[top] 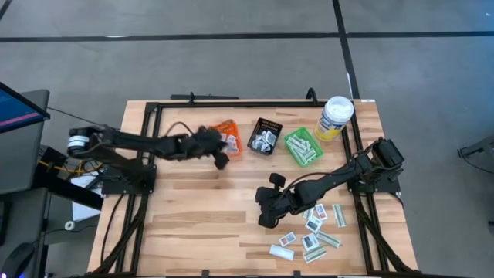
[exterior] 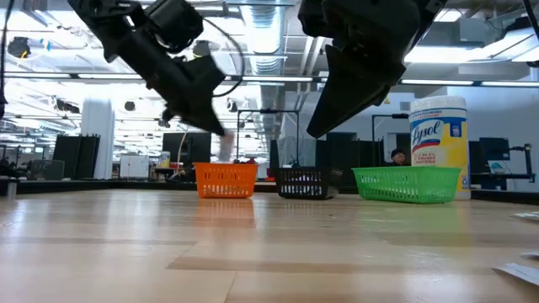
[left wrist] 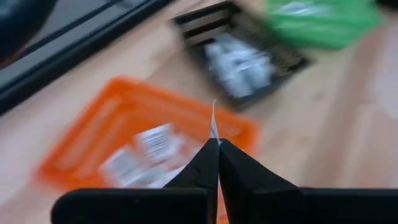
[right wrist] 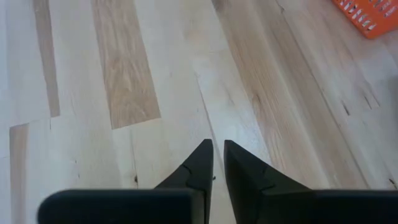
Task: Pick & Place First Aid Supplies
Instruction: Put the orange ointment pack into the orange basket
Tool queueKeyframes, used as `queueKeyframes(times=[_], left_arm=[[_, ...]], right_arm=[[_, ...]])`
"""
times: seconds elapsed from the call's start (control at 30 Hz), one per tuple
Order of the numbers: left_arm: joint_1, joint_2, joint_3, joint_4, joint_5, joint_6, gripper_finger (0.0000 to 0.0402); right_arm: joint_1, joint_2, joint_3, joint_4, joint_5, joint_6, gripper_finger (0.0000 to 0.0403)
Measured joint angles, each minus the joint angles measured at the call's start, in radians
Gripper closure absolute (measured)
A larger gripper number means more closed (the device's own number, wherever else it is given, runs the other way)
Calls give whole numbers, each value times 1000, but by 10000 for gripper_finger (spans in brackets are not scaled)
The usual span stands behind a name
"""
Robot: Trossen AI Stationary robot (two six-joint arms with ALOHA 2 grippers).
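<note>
Over by the orange bin [top: 228, 137] the left gripper [left wrist: 217, 152] hangs just at the near rim, its fingers pinched on a thin white packet [left wrist: 213, 121] that sticks up edge-on between the tips. The bin lies directly ahead of those fingers and already holds packets, so I'd judge a short reach forward is all the drop needs.

The right gripper [right wrist: 216, 154] hovers above bare wood mid-table, tips nearly together with nothing between them. The loose packets [top: 312, 230] lie scattered back toward its own base at the near right corner — clearly that arm's side, and it must turn back for them.
</note>
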Motion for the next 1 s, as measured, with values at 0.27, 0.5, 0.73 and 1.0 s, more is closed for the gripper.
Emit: queueKeyframes(times=[0.27, 0.5, 0.73, 1.0], left_arm=[[159, 21, 0, -75, 128, 0, 360], [187, 112, 0, 14, 102, 73, 310], [89, 107, 0, 230, 288, 79, 298], [-76, 106, 1, 271, 330, 111, 298]], right_arm=[[-2, 0, 0, 6, 0, 0, 370], [-2, 1, 0, 7, 0, 0, 371], [-29, 1, 0, 4, -4, 95, 357], [-66, 1, -1, -34, -149, 100, 314]])
